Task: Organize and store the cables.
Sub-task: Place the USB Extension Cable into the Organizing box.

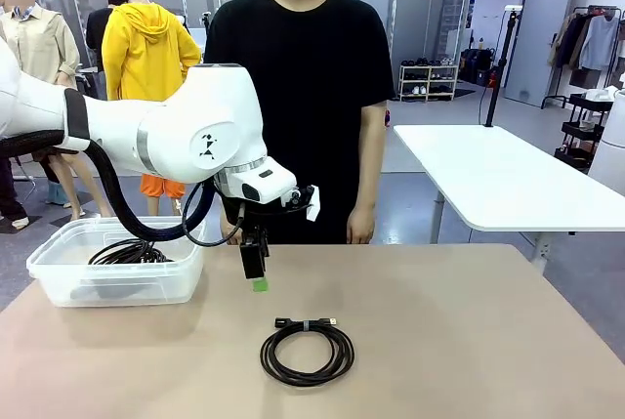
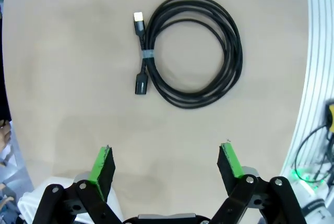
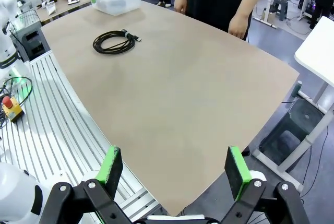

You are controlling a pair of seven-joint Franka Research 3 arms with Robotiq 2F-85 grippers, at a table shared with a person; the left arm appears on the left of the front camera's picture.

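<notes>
Bin's (image 1: pixel 59 277) cables (image 1: pixel 127 253) partly behind arm

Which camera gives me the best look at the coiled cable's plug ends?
Left wrist view: the coiled cable lies spread out, both plugs and the tie plain. Front view shows it foreshortened, plugs small; right wrist view shows it far off.

You see one black cable (image 1: pixel 307 353) lying flat on the tan surface (image 1: pixel 469 341) as a neat round coil, its two plug ends side by side and bound by a pale tie at the coil's rim. You find more black cables (image 1: pixel 129 252) heaped loosely inside the clear plastic bin (image 1: pixel 59 277), well apart from the coil.
</notes>
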